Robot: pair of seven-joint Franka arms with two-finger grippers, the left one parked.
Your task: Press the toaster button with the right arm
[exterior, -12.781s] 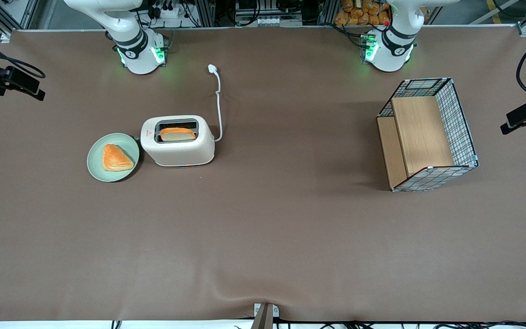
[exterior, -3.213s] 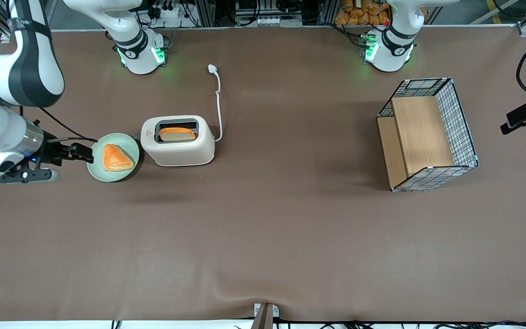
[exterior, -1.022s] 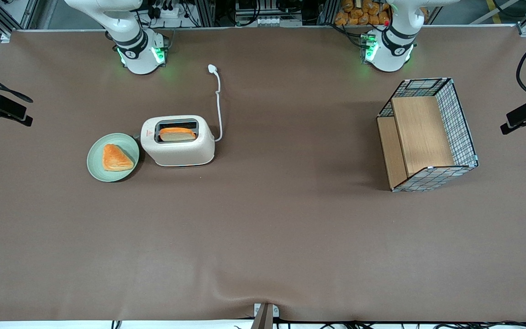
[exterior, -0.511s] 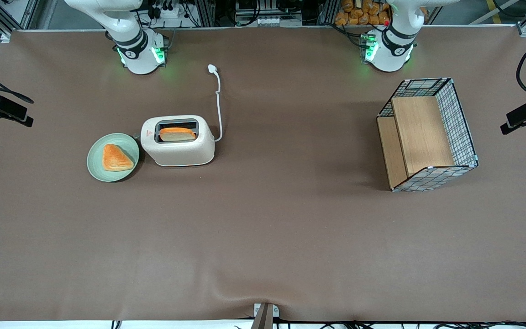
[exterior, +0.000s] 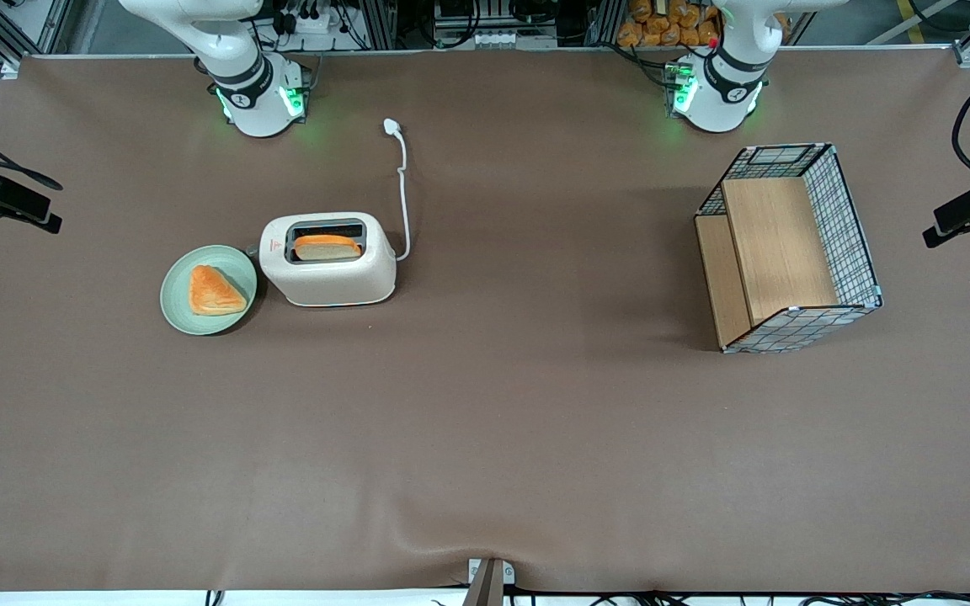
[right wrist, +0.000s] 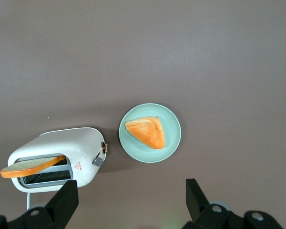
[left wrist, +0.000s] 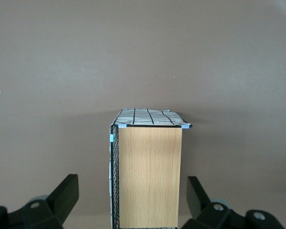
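Right wrist view: the gripper hangs high above the table, fingers spread wide and holding nothing, well clear of the toaster. A slice of bread leans from its slot; the grey button juts from the narrow end, facing a green plate.

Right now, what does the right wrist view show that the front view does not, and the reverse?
Only the right wrist view shows the button on the toaster's narrow end and a round brass-coloured knob beside it.

Only the front view shows the white cord with its plug, and the wire basket with wooden boards toward the parked arm's end.

Both show the toaster with a bread slice in its slot and the green plate carrying a pastry.
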